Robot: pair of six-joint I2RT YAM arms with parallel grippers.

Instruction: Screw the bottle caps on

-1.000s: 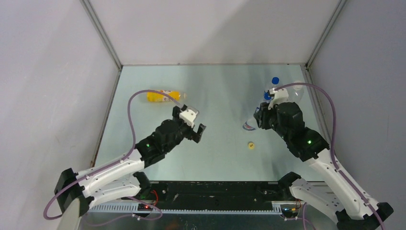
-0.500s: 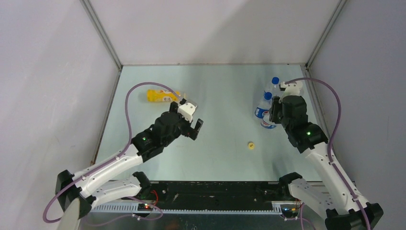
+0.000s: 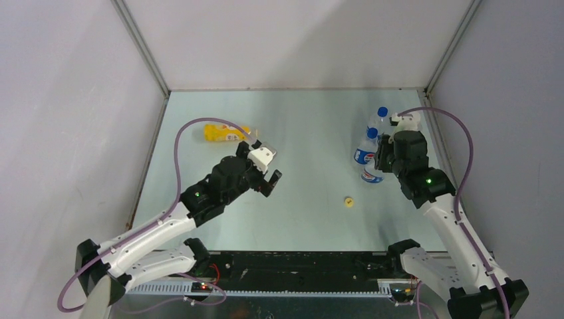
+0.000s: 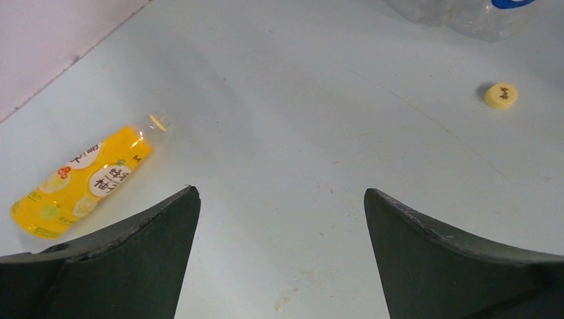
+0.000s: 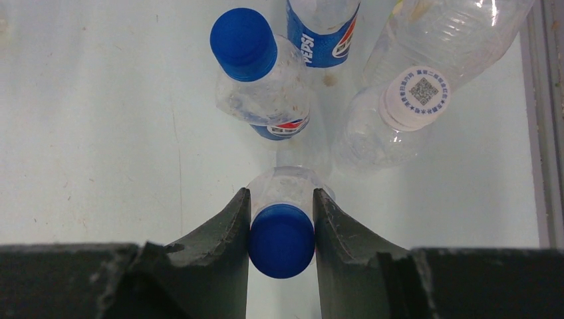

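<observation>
My right gripper (image 5: 282,229) (image 3: 380,158) is shut on the blue cap (image 5: 282,240) of a clear Pepsi-labelled bottle (image 5: 290,186) that stands under it at the back right. Just beyond stands a second Pepsi bottle (image 5: 266,100) (image 3: 365,150) with its blue cap (image 5: 243,43) on. The label of a third Pepsi bottle (image 5: 322,30) shows at the top edge. A yellow-orange bottle (image 4: 73,183) (image 3: 223,133) lies on its side at the back left with its neck open. The yellow cap (image 4: 501,95) (image 3: 348,201) lies alone mid-table. My left gripper (image 4: 279,196) (image 3: 267,174) hangs open and empty between them.
A clear unlabelled bottle with a white QR-printed cap (image 5: 416,98) leans beside the Pepsi bottles, close to the right wall's base rail (image 5: 547,133). Grey enclosure walls close the table (image 3: 299,126) on the left, back and right.
The right gripper has carried its capped bottle toward the back right beside the other bottles, and it now stands more upright. The left arm has drifted slightly left, still open.
</observation>
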